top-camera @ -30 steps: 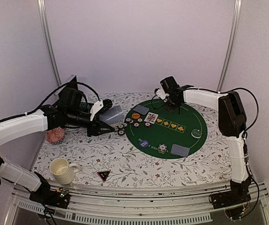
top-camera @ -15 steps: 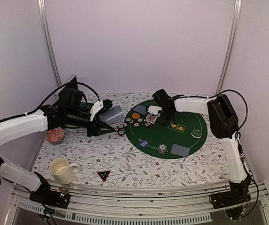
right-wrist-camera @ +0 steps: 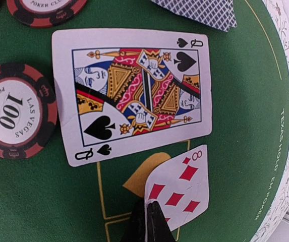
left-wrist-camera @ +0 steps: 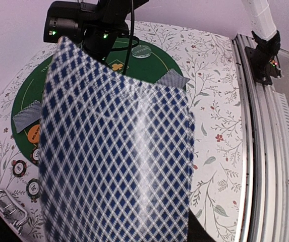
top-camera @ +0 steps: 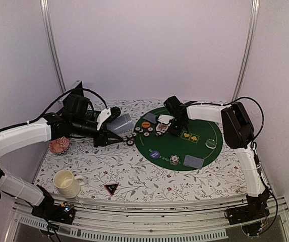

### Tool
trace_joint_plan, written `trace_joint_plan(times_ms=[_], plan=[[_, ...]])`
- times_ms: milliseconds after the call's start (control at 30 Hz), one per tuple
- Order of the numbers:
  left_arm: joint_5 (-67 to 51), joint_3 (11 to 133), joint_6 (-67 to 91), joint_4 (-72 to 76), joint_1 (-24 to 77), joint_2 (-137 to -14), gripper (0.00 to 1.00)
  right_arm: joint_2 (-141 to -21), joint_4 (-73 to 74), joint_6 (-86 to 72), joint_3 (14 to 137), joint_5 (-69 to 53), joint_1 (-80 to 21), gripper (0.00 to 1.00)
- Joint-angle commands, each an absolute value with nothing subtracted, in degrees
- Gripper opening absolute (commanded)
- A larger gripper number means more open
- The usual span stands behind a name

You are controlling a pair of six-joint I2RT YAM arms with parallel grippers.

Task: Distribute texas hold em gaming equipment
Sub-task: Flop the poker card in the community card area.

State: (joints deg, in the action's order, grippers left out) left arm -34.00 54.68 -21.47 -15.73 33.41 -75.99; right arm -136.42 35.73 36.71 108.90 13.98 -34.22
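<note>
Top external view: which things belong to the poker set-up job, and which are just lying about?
Job: card deck, queen of spades, eight of diamonds, face-down cards, poker chips, orange button, blue button, black triangular marker.
Lying about: cream mug, pink patterned dish.

Light: even, diffuse, pinkish cast off the walls [top-camera: 149, 50] | shadows: faint, soft-edged | top view: sharp throughout | left wrist: card backs [left-wrist-camera: 114, 151] close to lens — pattern smeared, soft | right wrist: queen of spades [right-wrist-camera: 134, 93], eight of diamonds [right-wrist-camera: 179, 189] — crisp, well lit
</note>
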Motion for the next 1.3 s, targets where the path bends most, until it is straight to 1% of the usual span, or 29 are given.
trace_joint_plan(times_ms=[0,300,433,533,600,867,1033,1133,1167,1233,1267], plan=[[-34.8,54.4,-22.1,-14.5,33.4,-75.0,0.19,-139.5,38.9,34.8,111.1,9.5,-34.4,0.01],[-34.8,54.4,-22.1,-14.6,33.3,-74.9,0.19,-139.5,39.7,33.6,111.0,8.3,-34.8,0.02],[-34.7,54.3,-22.1,-14.5,33.3,-74.8,0.19,-139.0,40.1,33.2,110.9,6.5,-35.0,0.06],[-34.6,54.4,-22.1,-14.5,33.3,-74.7,0.19,-138.7,40.1,32.9,110.7,7.0,-35.1,0.17],[-34.6,54.3,-22.1,-14.6,33.3,-74.7,0.19,-138.5,40.5,32.8,110.6,7.2,-35.1,0.25],[-34.6,54.3,-22.2,-14.6,33.3,-74.6,0.19,-135.2,42.4,32.3,109.5,4.2,-35.9,0.51],[-34.6,54.3,-22.1,-14.6,33.3,-74.5,0.19,-127.7,41.7,31.1,107.6,-2.8,-36.0,0.64],[-34.5,54.3,-22.2,-14.6,33.3,-74.4,0.19,-123.0,40.0,30.3,105.5,-4.9,-35.9,0.71],[-34.5,54.2,-22.2,-14.6,33.3,-74.4,0.19,-121.3,39.3,29.6,104.8,-5.1,-35.8,0.77],[-34.5,54.3,-22.2,-14.6,33.3,-74.3,0.19,-118.0,37.5,27.4,104.3,-6.5,-35.2,0.99],[-34.6,54.3,-22.2,-14.6,33.3,-74.3,0.19,-116.3,36.4,24.6,104.2,-8.4,-34.8,0.99]])
